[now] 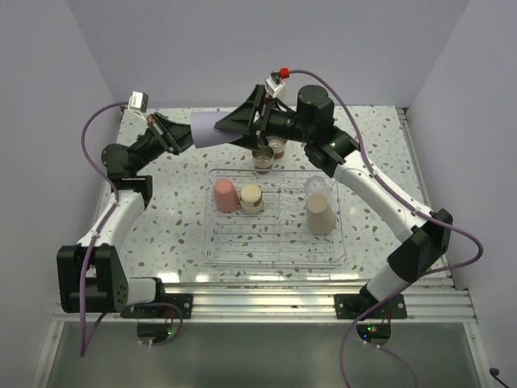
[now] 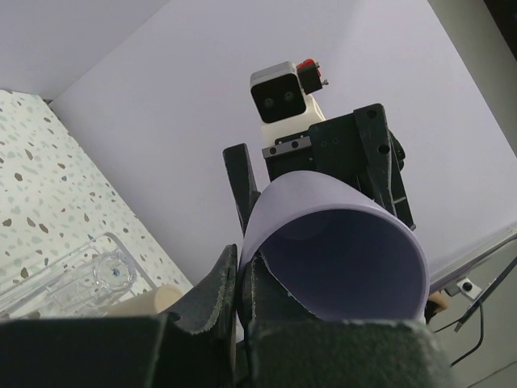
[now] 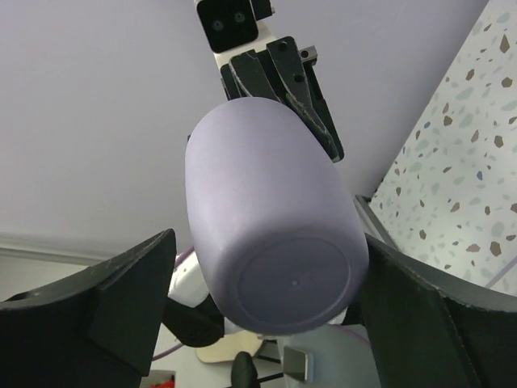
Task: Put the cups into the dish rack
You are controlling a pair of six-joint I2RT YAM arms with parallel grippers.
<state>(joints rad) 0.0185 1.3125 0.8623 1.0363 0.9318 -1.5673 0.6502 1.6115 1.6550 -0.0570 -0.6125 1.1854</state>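
Above the table (image 1: 161, 212), at 11 o'clock of the dish rack (image 1: 216, 252): left hand (image 2: 240, 275) clamped on the lavender cup (image 1: 210, 129) rim, cup airborne. Right hand (image 3: 275, 303) spread wide astride its base, no grip evident. Four cups (image 1: 227, 195) sit racked. Two steel cups (image 1: 263, 158) wait at 12 o'clock, beneath the arms. Judged about half done.

Two white-and-black jointed arms (image 1: 113, 218), thin purple cables (image 1: 83, 141), white wrist cameras (image 1: 136, 100), black jaws.

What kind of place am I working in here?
Probably a lab test booth: plain pale walls enclose a speckled terrazzo-style tabletop, with aluminium mounting rails along its near edge.
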